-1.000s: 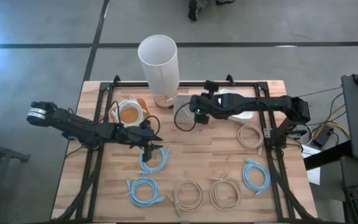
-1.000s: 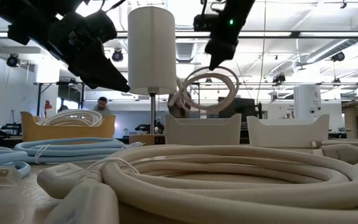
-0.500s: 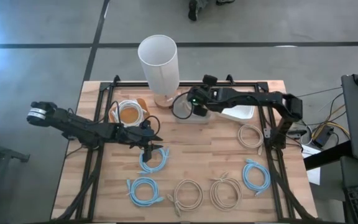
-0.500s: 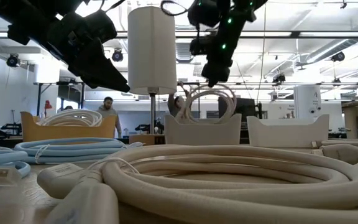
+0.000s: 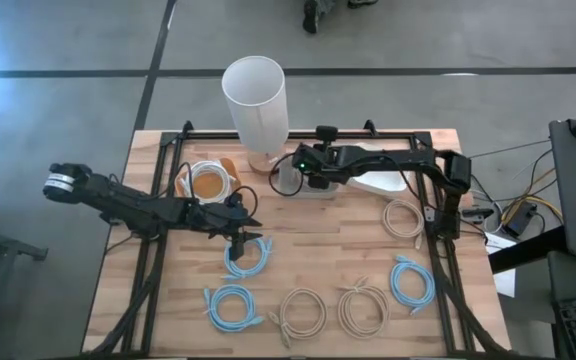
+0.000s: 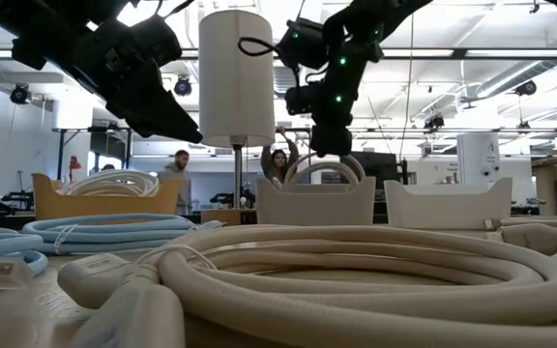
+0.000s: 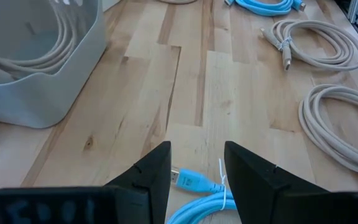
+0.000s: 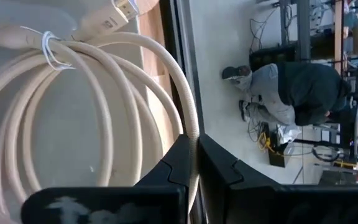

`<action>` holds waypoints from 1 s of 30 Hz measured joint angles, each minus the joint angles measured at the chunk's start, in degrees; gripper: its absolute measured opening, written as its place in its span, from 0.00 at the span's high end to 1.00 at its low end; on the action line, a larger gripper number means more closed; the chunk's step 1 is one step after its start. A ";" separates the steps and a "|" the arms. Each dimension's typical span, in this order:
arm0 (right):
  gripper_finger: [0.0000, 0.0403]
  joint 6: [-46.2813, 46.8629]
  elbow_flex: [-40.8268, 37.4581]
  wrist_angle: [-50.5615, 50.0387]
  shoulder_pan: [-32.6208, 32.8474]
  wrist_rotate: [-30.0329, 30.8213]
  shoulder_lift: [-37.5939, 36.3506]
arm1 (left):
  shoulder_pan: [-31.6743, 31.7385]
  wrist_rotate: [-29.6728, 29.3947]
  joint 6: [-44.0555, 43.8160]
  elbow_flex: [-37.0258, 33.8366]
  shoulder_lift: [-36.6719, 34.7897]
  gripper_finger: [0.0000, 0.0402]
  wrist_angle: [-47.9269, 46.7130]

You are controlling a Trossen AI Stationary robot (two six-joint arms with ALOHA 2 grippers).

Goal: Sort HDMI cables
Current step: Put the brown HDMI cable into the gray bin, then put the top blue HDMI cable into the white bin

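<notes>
My right gripper [image 6: 329, 147] is shut on a beige HDMI coil [image 8: 73, 118] over the grey tray [image 6: 315, 203] at the table's far middle. The coil's lower part is down behind the tray wall. My left gripper [image 7: 197, 167] is open and empty, a little above a light blue coil [image 5: 246, 256] whose plug [image 7: 188, 180] shows between the fingers. A white coil [image 5: 208, 182] lies in the orange tray [image 5: 226, 164]. Several more blue and beige coils lie flat on the table's near half. My right gripper pinches one strand of the beige coil's outer loop [image 8: 194, 134] between its two fingers. The fingers come from above, pointing down, and lie across the strand. The coil hangs below them, its arch [image 6: 322, 170] above the rim and its lower part inside the grey tray.
A tall white cylinder [image 5: 256, 100] stands just left of the grey tray. A white tray [image 5: 386, 184] sits to its right. Beige coils [image 5: 303, 312] [image 5: 363, 308] [image 5: 401, 217] and blue coils [image 5: 230, 305] [image 5: 411, 282] lie on the wood. People move in the room behind.
My right gripper has gone down and toward the table's far left with the beige coil. The coil hung clear above the grey tray and now has its lower part inside it.
</notes>
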 joint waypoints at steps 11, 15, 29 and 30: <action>0.82 -0.03 0.02 2.14 -0.49 0.13 0.10 | 0.00 0.00 -0.02 0.00 0.00 0.63 -0.01; 0.75 2.06 0.02 2.12 -0.43 0.20 0.00 | 0.00 0.00 -0.02 0.00 0.00 0.63 -0.01; 0.65 5.02 1.57 1.27 3.47 -1.33 -2.57 | 0.02 0.72 -0.04 0.00 0.00 0.63 -1.40; 0.65 5.66 1.60 1.05 4.03 -2.65 -3.06 | 0.02 1.21 -0.05 0.00 0.00 0.63 -2.37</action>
